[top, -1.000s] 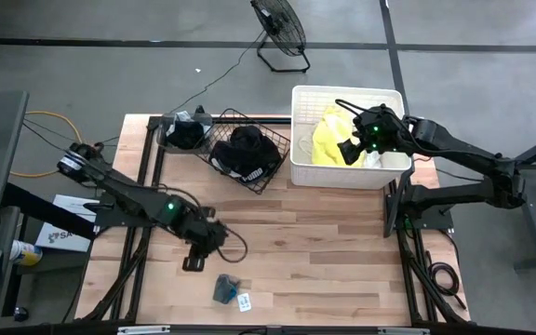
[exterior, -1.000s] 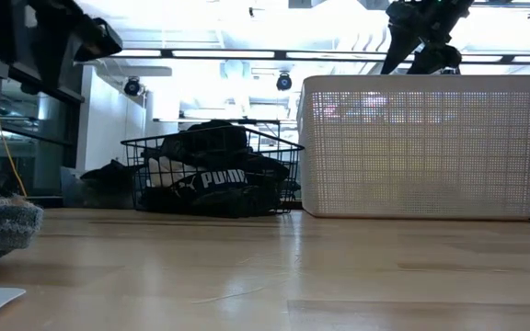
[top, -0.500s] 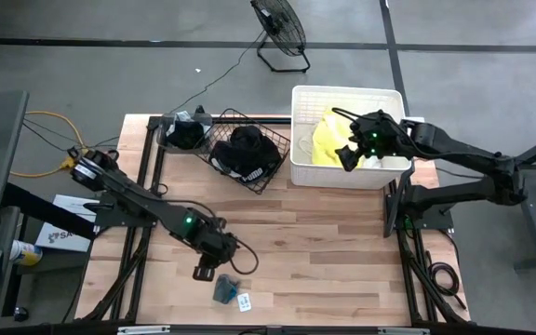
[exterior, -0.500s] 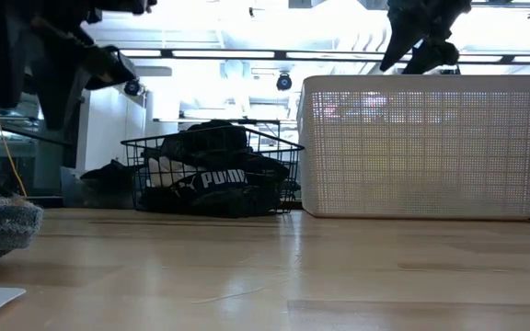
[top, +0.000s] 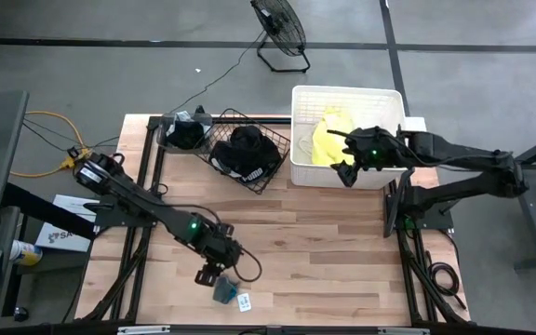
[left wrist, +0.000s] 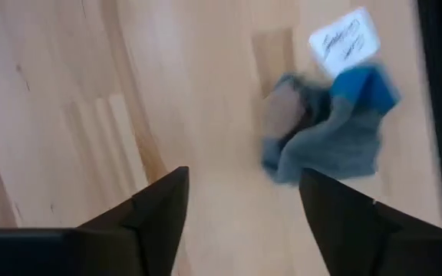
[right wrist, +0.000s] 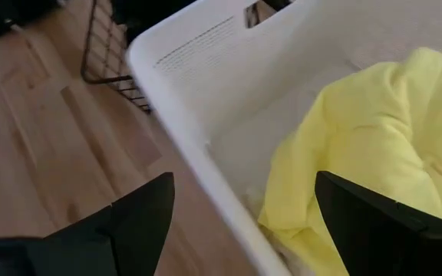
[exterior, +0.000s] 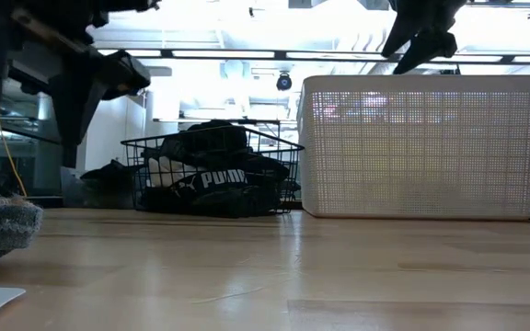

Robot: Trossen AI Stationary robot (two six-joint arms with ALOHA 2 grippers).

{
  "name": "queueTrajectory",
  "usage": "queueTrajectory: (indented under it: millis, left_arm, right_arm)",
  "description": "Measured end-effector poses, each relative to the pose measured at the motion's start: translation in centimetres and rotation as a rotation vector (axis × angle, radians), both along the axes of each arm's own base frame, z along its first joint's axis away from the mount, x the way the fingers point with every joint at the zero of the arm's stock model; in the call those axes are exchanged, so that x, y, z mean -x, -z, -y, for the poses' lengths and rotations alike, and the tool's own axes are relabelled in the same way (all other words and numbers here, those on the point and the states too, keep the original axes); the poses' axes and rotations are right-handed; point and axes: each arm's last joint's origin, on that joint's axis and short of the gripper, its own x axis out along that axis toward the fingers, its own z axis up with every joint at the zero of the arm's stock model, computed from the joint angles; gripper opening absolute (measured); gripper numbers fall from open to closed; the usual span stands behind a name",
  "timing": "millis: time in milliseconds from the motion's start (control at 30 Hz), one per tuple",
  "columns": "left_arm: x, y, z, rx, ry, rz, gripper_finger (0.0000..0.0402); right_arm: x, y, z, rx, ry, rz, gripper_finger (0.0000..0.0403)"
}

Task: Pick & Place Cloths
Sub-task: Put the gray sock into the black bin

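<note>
Left tool (left wrist: 240,203), fingers spread, hangs just short of the grey-blue cloth (left wrist: 324,126) to grab it, probably; right tool (right wrist: 240,222), spread, empty, over the tub (right wrist: 183,100).

One tub (top: 347,137), one basket (top: 249,149), two claws (top: 214,276)

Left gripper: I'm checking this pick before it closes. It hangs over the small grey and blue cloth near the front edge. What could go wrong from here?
1. The left gripper sits beside the grey and blue cloth, not over it, so closing now may catch only a corner.
2. A white card touches the cloth and may get dragged along.
3. The cloth lies near the table's front edge; a push could slide it off.
</note>
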Motion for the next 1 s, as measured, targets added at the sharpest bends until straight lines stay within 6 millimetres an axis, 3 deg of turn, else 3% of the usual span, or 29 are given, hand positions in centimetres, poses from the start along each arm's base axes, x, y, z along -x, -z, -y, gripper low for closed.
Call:
queueTrajectory:
  millis: [200,467,733,1000]
  left_arm:
    - [0.1,0.9,0.8,-0.040,0.107,-0.010,0.0273]
    - [0.1,2.6,1.9,-0.061,0.229,-0.045,0.0273]
    - [0.0,2.3,3.0,-0.049,0.291,0.034,0.0273]
    - [-0.8,4.7,3.7,-0.077,0.308,0.004,0.0273]
  right_arm:
    - [-0.2,0.0,-1.3,-0.015,-0.030,0.011,0.0307]
    - [-0.2,0.1,-3.2,0.020,-0.046,-0.003,0.0307]
    - [0.0,0.2,-4.9,0.034,-0.059,0.001,0.0307]
    - [0.1,0.1,-6.1,0.062,-0.074,0.015,0.0307]
